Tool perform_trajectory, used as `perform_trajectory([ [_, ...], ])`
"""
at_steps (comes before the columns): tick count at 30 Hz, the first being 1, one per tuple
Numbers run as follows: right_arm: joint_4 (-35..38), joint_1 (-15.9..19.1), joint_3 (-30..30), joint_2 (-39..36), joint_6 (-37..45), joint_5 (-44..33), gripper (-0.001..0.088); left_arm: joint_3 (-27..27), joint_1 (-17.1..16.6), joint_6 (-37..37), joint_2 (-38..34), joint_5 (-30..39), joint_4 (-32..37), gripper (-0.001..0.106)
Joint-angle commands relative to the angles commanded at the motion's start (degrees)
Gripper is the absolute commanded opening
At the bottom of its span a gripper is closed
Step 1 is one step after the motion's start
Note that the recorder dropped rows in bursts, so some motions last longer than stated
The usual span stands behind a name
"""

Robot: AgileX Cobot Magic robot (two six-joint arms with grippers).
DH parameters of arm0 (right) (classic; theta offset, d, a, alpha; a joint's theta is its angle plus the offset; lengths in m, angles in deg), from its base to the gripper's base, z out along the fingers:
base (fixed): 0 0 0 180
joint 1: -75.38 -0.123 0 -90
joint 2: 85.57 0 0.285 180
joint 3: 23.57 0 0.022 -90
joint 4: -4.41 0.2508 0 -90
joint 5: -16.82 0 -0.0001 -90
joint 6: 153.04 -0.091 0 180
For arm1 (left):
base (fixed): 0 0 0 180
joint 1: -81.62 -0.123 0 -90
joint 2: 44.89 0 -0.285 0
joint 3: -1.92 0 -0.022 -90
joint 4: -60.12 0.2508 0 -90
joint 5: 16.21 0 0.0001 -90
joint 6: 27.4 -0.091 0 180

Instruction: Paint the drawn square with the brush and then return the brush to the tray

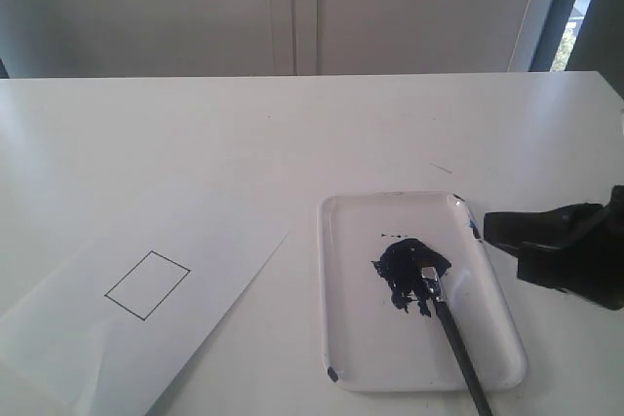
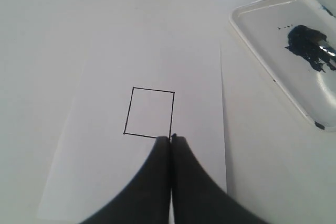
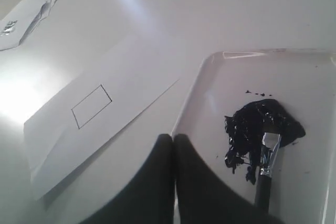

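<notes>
Nearest in the exterior view, the brush (image 1: 456, 343) lies slanted across the tray (image 1: 363, 323). Its black handle crosses the near rim and runs out of the picture's lower edge. The silver ferrule and bristles rest in the dark blue paint blot (image 1: 402, 262) near the tray's middle. Nothing holds the brush. The tray sits flat on the white surface (image 1: 292, 133), right of centre.

To the left of the tray lies the paper sheet (image 1: 78, 343), set at an angle with one corner close to the tray's left rim but not touching it. The drawn square (image 1: 147, 284) sits on this sheet as a thin black outline, and its inside is plain white with no paint.

The left tool (image 2: 171, 138) appears only in its own wrist view. Its jaws are pressed together with nothing between them. The tips line up with one corner of the square, but they are well above the sheet.

The right tool (image 3: 172, 137) also has its jaws closed on nothing. In the exterior view its dark body shows just beside the tray's right rim, apart from the brush.

Beyond the tray the surface is bare up to a pale panelled wall (image 1: 292, 7).
</notes>
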Motion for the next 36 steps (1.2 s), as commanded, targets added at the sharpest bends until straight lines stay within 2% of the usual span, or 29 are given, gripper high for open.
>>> perform_trajectory([
  [3,0.00,-1.50,0.00,0.71,-0.98,0.76,0.0054,0.00,0.00,0.00,0.00,0.29,0.00,0.000],
  [4,0.00,-2.38,0.08,1.09,-0.88,3.52,0.0030,0.00,0.00,0.00,0.00,0.49,0.00,0.000],
  [5,0.00,-3.07,0.13,1.89,0.50,5.92,0.0000,0.00,0.00,0.00,0.00,0.52,0.00,0.000],
  [7,0.00,-3.34,-0.23,4.70,5.33,6.38,0.0000,0.00,0.00,0.00,0.00,0.63,0.00,0.000],
  [11,0.00,-3.34,-3.99,11.98,6.61,-5.68,0.0000,0.00,0.00,0.00,0.00,0.63,0.12,0.000],
  [16,0.00,-3.34,-9.61,15.68,5.42,-18.14,0.0000,0.00,0.00,0.00,0.00,-0.01,0.13,0.000],
  [18,0.00,-3.34,-12.25,16.14,8.66,-20.21,0.0000,0.00,0.00,0.00,0.00,-0.01,0.13,0.000],
  [23,0.00,-3.34,-17.66,16.38,23.40,-27.35,0.0000,0.00,0.00,0.00,0.00,-0.16,0.13,0.000],
  [27,0.00,-3.34,-18.35,16.38,20.56,-34.67,0.0000,0.00,0.00,0.00,0.00,-0.16,0.13,0.000],
  [32,0.00,-3.34,-18.35,16.38,18.00,-26.74,0.0000,0.00,0.00,0.00,0.00,-0.16,0.13,0.000],
  [36,0.00,-3.22,-18.19,16.38,8.51,-19.88,0.0000,0.00,0.00,0.00,0.00,-0.16,0.13,0.000],
])
